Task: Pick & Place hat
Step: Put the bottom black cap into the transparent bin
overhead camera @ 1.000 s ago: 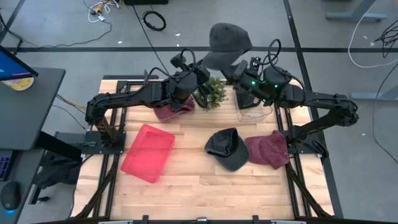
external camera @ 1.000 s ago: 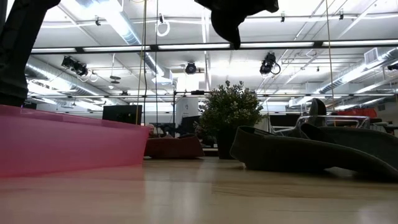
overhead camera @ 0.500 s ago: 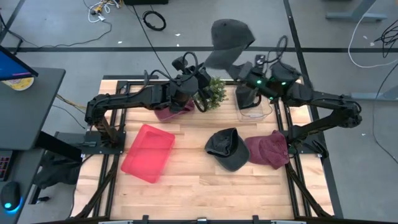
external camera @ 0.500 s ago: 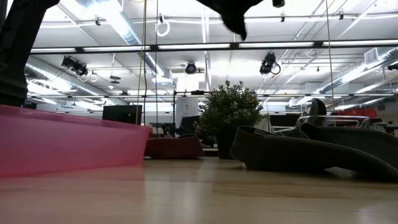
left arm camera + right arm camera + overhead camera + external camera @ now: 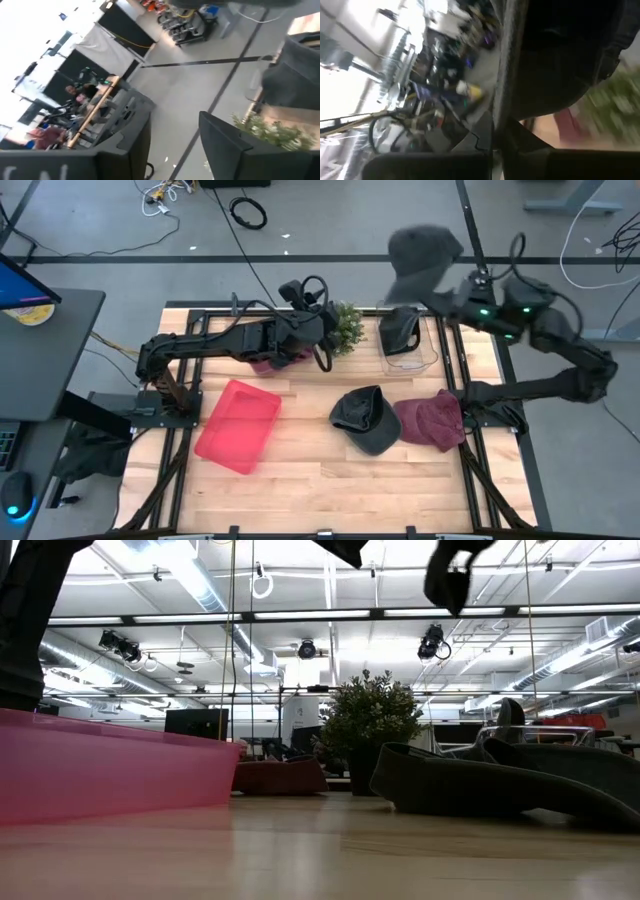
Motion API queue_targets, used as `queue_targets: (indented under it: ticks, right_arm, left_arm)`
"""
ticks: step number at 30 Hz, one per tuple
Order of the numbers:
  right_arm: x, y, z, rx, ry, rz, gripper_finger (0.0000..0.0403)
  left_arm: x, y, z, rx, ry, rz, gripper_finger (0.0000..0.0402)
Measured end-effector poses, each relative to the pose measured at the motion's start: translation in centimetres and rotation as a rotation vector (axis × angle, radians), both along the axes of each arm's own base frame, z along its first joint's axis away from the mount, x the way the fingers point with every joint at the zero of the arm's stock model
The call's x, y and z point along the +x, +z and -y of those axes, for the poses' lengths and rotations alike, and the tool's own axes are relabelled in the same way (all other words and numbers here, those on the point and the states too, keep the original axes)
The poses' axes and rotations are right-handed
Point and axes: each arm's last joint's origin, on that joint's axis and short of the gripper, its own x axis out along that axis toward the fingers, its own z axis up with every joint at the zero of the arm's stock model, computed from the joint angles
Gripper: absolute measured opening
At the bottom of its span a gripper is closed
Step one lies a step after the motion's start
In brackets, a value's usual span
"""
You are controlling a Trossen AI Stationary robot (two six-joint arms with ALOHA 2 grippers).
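Holding a grey hat high over the far-right corner of the counter, right gripper has its jaws clenched on the hat's lower edge, approx where crown meets brim; the rest hangs free above the clear bin. Left gripper sits by the small plant, over a maroon hat at the far-left side; its jaws look part-spread in the left wrist view, w/ nothing between them.

Other hats on the counter: a dark one mid-counter, touching a second maroon one to its right. Pink tray lies near-left, nothing visible in it.

Handling, my read: hat is soft cloth, light, floppy. Crown will sag and swing w/ any quick arm move, so a pinch on the brim or its seam is the firmest spot; crown fabric alone would bunch and could slip. Not fragile, so a drop from low height should do no harm. Placing spot isn't clear from the views.
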Motion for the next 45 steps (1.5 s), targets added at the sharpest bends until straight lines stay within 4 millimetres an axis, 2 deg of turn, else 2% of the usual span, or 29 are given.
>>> queue_targets:
  ticks: [3,6,10,14,18,22,25,32,36,40,45]
  right_arm:
    - [-2.1,-0.1,-0.7,0.125,0.083,0.037,0.0006]
    - [-3.2,0.5,-1.2,0.188,0.148,0.130,0.0006]
    - [-3.4,1.7,-1.4,0.177,0.214,0.252,0.0006]
    - [-3.0,2.0,-1.3,0.117,0.226,0.269,0.0006]
    - [-2.3,1.8,-1.2,0.105,0.272,0.231,0.0006]
    - [-1.9,0.7,-1.4,0.190,0.358,0.130,0.0006]
    - [-2.2,-0.2,-1.6,0.254,0.366,0.046,0.0006]
    - [-2.9,-0.5,-1.9,0.285,0.403,0.027,0.0006]
    - [-4.2,-2.1,-2.3,0.358,0.383,-0.123,0.0006]
    - [-6.4,-3.8,-2.9,0.465,0.325,-0.267,0.0006]
    - [-8.8,-5.0,-3.4,0.548,0.217,-0.339,0.0006]
  left_arm:
    - [0.1,-0.3,0.2,-0.041,-0.081,-0.007,0.0181]
    - [0.5,-0.4,0.5,-0.093,-0.229,-0.011,0.0189]
    - [1.0,-0.3,1.0,-0.168,-0.446,0.013,0.0203]
    - [1.3,0.4,1.4,-0.161,-0.508,0.083,0.0221]
    - [1.4,0.8,1.4,-0.126,-0.519,0.102,0.0233]
    - [1.3,0.7,1.4,-0.129,-0.511,0.092,0.0233]
    - [1.3,0.4,1.6,-0.138,-0.510,0.062,0.0229]
    - [1.2,0.0,1.9,-0.152,-0.512,0.022,0.0228]
    - [1.1,-0.1,1.8,-0.174,-0.501,0.032,0.0227]
    - [1.1,-0.3,1.8,-0.190,-0.493,0.029,0.0227]
    - [0.9,-0.6,1.8,-0.208,-0.486,0.001,0.0227]
